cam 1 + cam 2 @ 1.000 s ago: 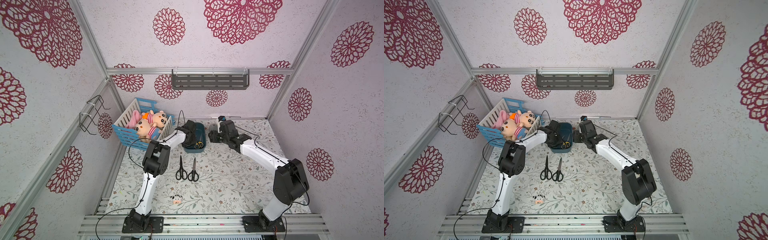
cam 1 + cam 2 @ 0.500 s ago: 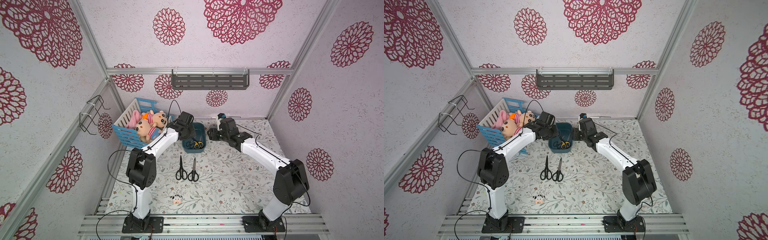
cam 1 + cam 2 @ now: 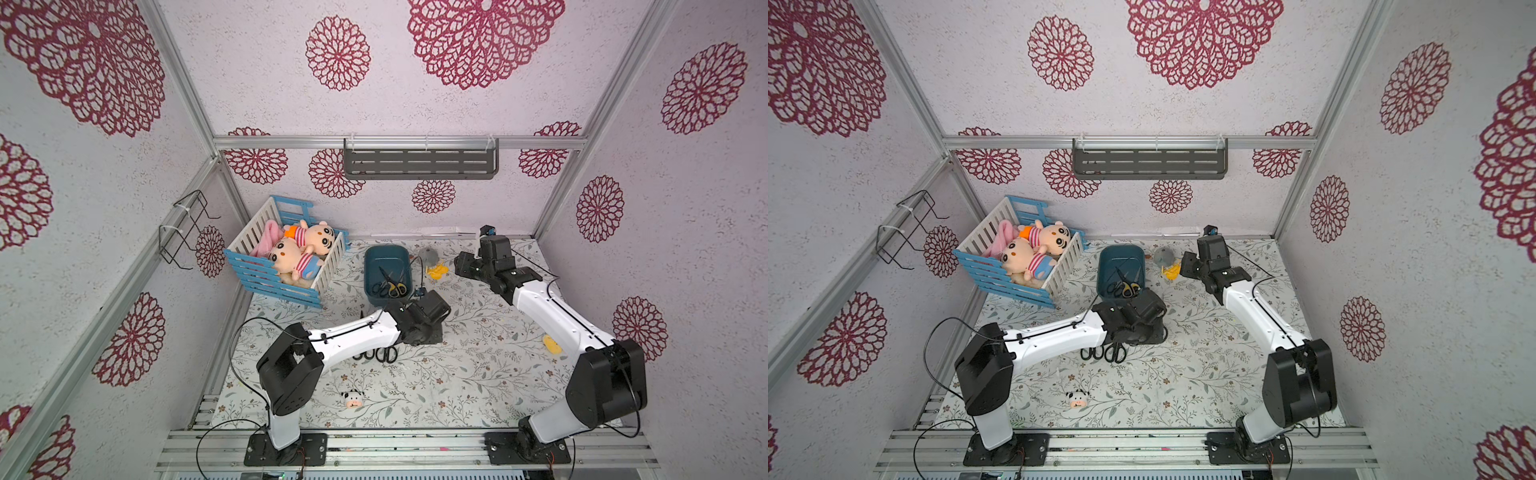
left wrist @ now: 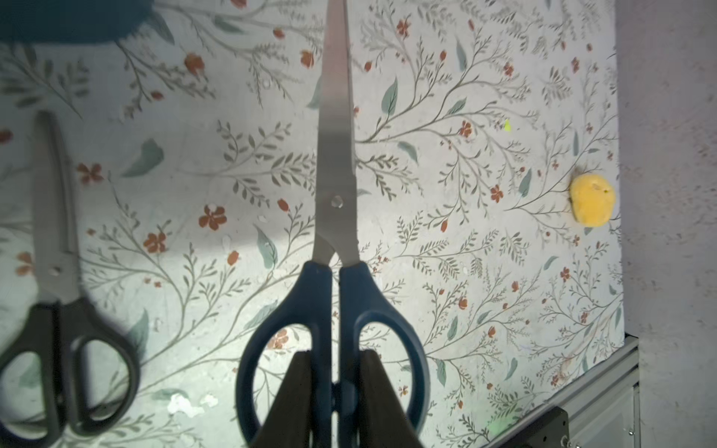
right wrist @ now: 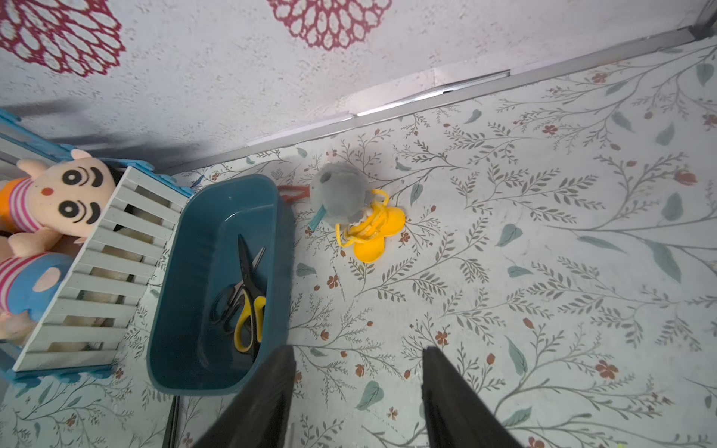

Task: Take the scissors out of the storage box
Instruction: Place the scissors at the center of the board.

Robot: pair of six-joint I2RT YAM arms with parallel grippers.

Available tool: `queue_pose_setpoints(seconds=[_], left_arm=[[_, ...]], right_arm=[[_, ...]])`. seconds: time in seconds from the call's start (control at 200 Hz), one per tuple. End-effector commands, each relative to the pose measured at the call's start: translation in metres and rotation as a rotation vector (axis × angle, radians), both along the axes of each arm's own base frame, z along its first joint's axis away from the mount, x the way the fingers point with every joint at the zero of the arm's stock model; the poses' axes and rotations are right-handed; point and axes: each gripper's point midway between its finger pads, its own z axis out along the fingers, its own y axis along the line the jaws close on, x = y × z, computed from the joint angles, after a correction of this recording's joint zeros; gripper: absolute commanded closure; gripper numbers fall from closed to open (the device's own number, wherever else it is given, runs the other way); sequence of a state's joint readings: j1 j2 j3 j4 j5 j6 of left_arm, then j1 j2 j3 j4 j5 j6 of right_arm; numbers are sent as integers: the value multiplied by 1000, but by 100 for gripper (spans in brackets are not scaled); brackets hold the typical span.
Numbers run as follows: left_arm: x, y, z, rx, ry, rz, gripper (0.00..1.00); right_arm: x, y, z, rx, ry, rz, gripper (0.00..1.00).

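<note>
While your left jaws clamped the handles of the dark blue scissors (image 4: 335, 194) over the counter (image 4: 485, 271), outside the storage box (image 5: 182, 271), the blade tip ran off the wrist view. Two overlapping pairs (image 5: 244, 302) lay in that box. Your left arm half hid two black pairs (image 3: 386, 354) on the counter. Your right jaws stood wide, holding nothing.

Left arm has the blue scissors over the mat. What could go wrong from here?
The left gripper pinches the blue scissors only by the handles, with the blades sticking out; they could swing or slip.
Black scissors lie close by on the mat; setting down could knock them.
In the box, the yellow scissors cross a black pair; lifting one may drag the other.
</note>
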State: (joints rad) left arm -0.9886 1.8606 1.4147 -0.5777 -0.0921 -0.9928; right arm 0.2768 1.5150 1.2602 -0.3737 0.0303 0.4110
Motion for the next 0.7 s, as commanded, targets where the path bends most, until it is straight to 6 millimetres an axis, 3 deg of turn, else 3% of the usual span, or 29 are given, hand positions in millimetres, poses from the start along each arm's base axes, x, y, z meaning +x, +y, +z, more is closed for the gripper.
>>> queue_pose_setpoints(seconds=[0.0,0.135,0.24,0.255,0.285,0.695], left_arm=[[7,-5,-15,12,-29,84,100],[-2,1,-45,74,2,91,100],[-6,12,-57,113,11,101,100],[-7,15,-72,146,26,102,100],[-8,18,-77,161,29,100,100],[-7,40,-99,229,69,111,100]], right_arm=[[-13,1,27,41,-64,2,42],[-28,0,24,24,-64,13,42],[-34,3,22,-35,-56,25,42],[-35,3,22,-37,-54,26,42],[-35,3,21,-40,-52,26,42],[-29,12,27,-10,-66,44,41]])
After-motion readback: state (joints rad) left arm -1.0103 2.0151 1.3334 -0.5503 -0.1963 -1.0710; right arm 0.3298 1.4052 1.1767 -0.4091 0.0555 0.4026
